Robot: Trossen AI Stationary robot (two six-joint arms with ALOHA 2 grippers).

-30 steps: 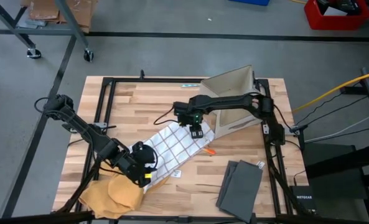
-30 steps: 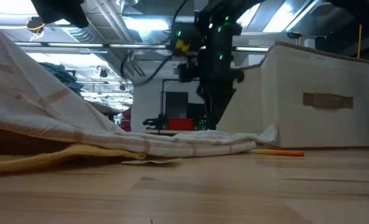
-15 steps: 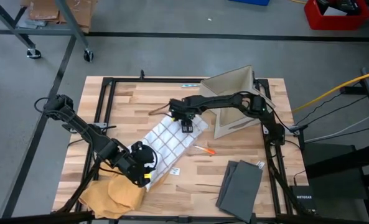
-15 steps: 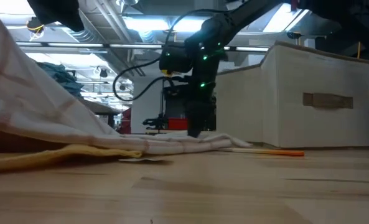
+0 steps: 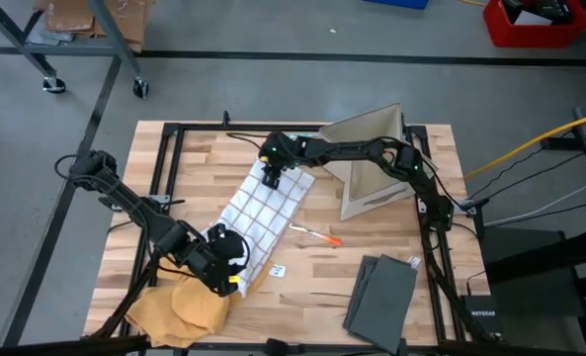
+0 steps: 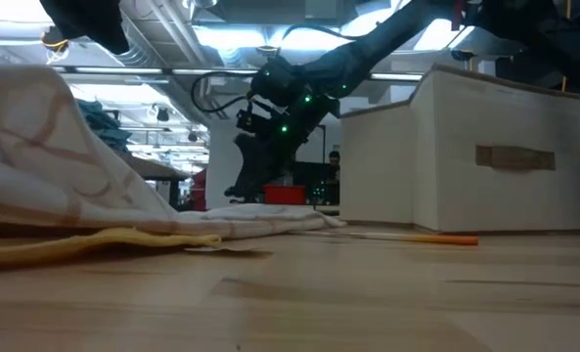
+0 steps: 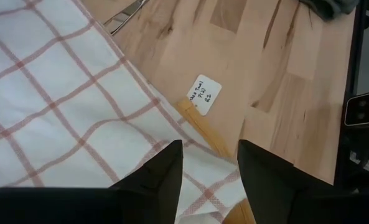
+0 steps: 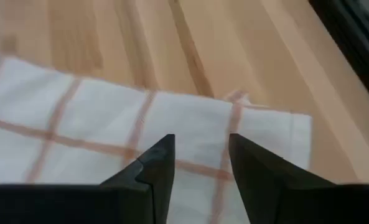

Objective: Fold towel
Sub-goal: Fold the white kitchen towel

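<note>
Wooden table [image 5: 204, 158]: checked towel [image 5: 263, 213], yellow cloth [image 5: 179, 309], box [image 5: 372, 148], grey cloth [image 5: 381, 292].

Lighting: even, diffuse overhead light in high view; table [image 5: 302, 287] evenly lit, shadows soft and short beneath arms.
Low view: bright ceiling strip lights [image 6: 250, 37] glare behind dark arm, rendering it near silhouette; foreground tabletop soft, out of focus; near cloth [image 6: 65, 186] blurred.
Left wrist view: bright, sharp; checked towel [image 7: 53, 112] weave and paper tag [image 7: 203, 95] crisp, fingers dark.
Right wrist view: softly blurred throughout, warm wood tone.
</note>
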